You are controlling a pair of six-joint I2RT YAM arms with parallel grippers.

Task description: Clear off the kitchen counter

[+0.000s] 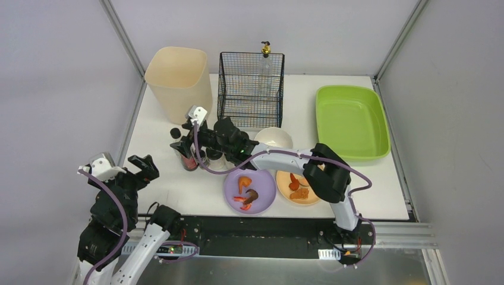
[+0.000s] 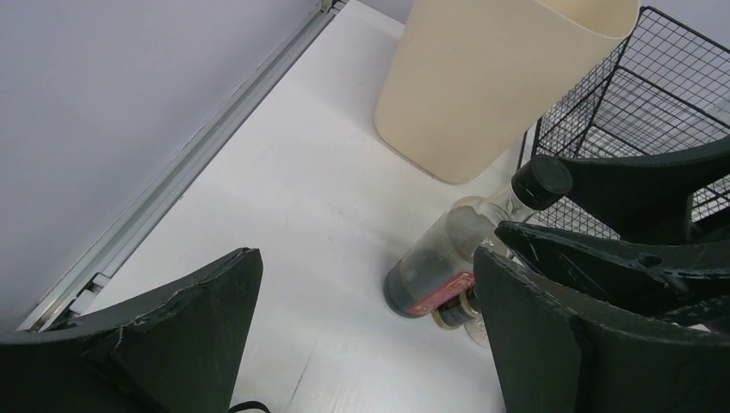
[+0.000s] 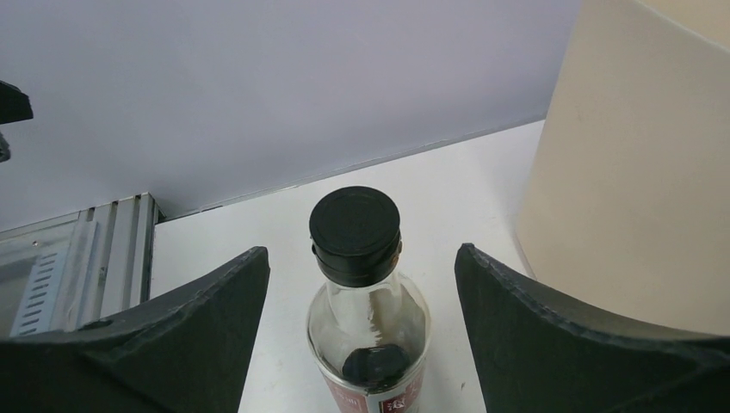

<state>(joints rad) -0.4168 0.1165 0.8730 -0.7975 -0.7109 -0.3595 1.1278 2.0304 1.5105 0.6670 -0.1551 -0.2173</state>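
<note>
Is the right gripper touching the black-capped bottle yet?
Apart. The right wrist view shows the right gripper open around the bottle, with bare kitchen counter visible between its fingers and the glass on both sides.

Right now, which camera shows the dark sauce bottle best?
The left wrist view: the bottle shows nearly whole, cap to base. The right wrist view shows only its top, close up. The top view shows it small, partly hidden by the right gripper.
</note>
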